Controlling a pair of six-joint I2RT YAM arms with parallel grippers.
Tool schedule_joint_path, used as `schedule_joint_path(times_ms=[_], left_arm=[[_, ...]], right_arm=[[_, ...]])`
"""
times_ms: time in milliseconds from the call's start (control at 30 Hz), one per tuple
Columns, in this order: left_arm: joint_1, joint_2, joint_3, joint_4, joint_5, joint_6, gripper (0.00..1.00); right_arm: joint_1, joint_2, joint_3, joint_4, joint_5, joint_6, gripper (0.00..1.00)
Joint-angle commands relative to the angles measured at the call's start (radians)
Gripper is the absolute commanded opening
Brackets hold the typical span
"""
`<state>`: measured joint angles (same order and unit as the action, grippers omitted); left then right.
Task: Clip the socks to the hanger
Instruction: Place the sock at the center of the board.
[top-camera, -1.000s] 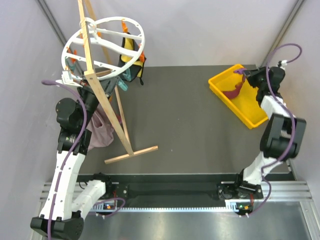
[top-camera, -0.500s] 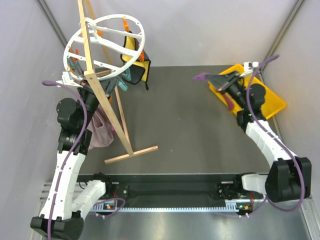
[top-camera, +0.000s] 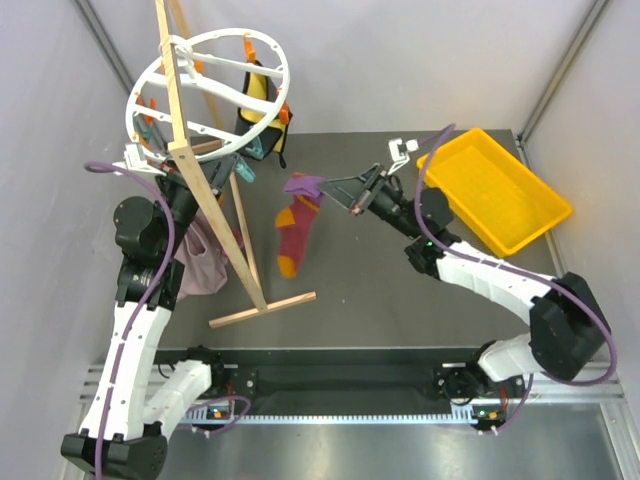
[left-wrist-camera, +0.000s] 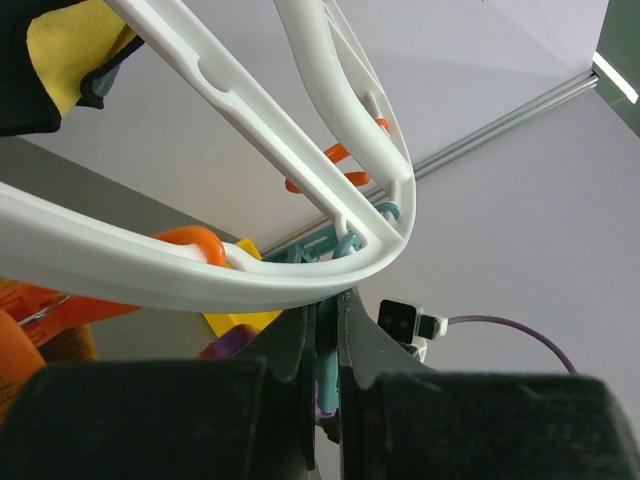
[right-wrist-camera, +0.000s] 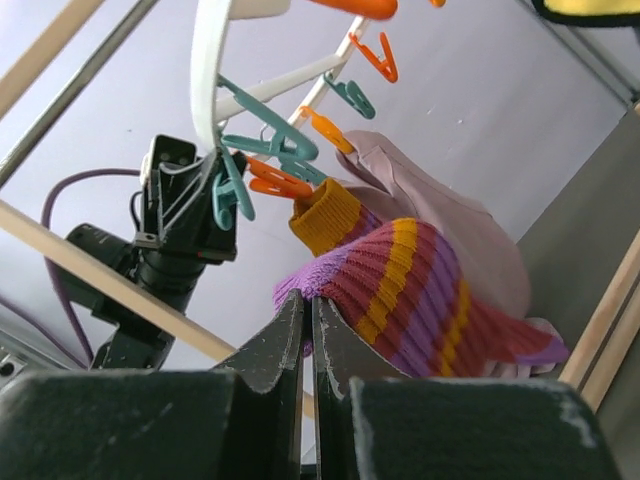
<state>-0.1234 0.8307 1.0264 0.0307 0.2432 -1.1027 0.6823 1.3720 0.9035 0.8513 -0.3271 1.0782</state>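
The white wheel-shaped hanger (top-camera: 205, 92) hangs on the wooden stand at the back left, with orange and teal clips on its rim. My left gripper (top-camera: 150, 158) is at the rim's near-left side, shut on a teal clip (left-wrist-camera: 330, 375) under the rim (left-wrist-camera: 300, 275). My right gripper (top-camera: 322, 186) is over the table's middle, shut on the top of a maroon sock (top-camera: 295, 232) with orange and purple stripes; the sock hangs free. In the right wrist view the sock (right-wrist-camera: 420, 285) lies over my closed fingers, facing the clips (right-wrist-camera: 255, 165). A second sock hangs from the hanger.
The wooden stand (top-camera: 215, 210) leans from back left, its foot at the table's front left. A pale mauve cloth (top-camera: 200, 262) hangs by the left arm. A yellow-and-black garment (top-camera: 262, 112) hangs from the hanger's far side. A yellow tray (top-camera: 500, 188) sits at the back right.
My right arm swung left from the yellow tray to mid-table, carrying the sock toward the hanger. The tray stayed where it was. The left arm stayed at the rim.
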Motion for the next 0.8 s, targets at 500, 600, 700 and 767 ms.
schedule_joint_path(times_ms=[500, 600, 700, 767], left_arm=[[-0.005, -0.018, -0.009, 0.026, 0.001, 0.039, 0.0], [-0.004, -0.015, -0.009, 0.038, 0.001, 0.066, 0.0], [-0.004, -0.016, -0.011, 0.049, 0.005, 0.084, 0.0], [-0.004, -0.015, -0.014, 0.051, 0.007, 0.087, 0.0]], right_arm=[[0.128, 0.137, 0.252, -0.003, 0.083, 0.107, 0.0], [0.134, 0.134, 0.256, -0.014, 0.082, 0.127, 0.0], [0.135, 0.133, 0.258, -0.008, 0.085, 0.147, 0.0], [0.135, 0.136, 0.264, -0.001, 0.082, 0.154, 0.0]])
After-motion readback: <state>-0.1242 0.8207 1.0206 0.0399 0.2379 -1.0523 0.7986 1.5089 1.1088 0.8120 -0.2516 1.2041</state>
